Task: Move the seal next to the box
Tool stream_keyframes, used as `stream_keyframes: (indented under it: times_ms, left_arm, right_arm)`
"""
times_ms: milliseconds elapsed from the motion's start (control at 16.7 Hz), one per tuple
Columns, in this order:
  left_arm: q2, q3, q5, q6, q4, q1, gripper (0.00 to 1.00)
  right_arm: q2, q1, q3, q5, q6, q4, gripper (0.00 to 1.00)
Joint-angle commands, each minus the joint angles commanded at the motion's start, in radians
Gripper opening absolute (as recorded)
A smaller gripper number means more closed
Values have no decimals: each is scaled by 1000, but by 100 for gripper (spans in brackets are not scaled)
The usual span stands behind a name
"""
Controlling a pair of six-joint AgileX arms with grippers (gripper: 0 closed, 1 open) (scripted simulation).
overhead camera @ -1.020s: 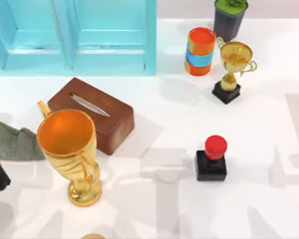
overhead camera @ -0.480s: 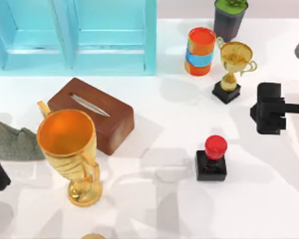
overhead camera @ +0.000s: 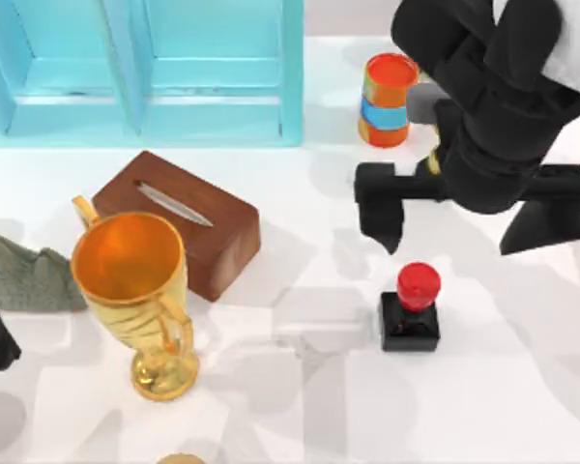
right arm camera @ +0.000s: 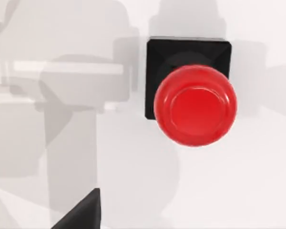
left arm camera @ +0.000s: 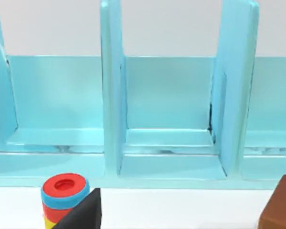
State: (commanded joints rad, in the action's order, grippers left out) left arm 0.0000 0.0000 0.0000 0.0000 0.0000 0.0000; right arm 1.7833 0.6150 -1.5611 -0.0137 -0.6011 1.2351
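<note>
Right hand now above seal

bright, even light; soft grey overlapping shadows lie across the white table; no glare.

We see bare bench between seal and tissue box; large gold trophy crowds the box's near side.
</note>
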Motion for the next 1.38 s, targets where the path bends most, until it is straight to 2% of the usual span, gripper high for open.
stream_keyframes:
  times_ms: [300, 660, 840, 1200, 1380]
  left_arm:
    - [0, 0, 0, 0, 0, 0, 100]
    - [0, 0, 0, 0, 0, 0, 100]
    - [0, 0, 0, 0, 0, 0, 100]
    - [0, 0, 0, 0, 0, 0, 100]
    - [0, 0, 0, 0, 0, 0, 100]
  right_arm:
    - [168, -7, -168, 12, -22, 110, 100]
    - [173, -6, -170, 12, -22, 108, 100]
    - [187, -7, -106, 13, -23, 39, 100]
    - [234, -5, 102, 12, -26, -228, 100]
    - [241, -4, 133, 12, -26, -261, 100]
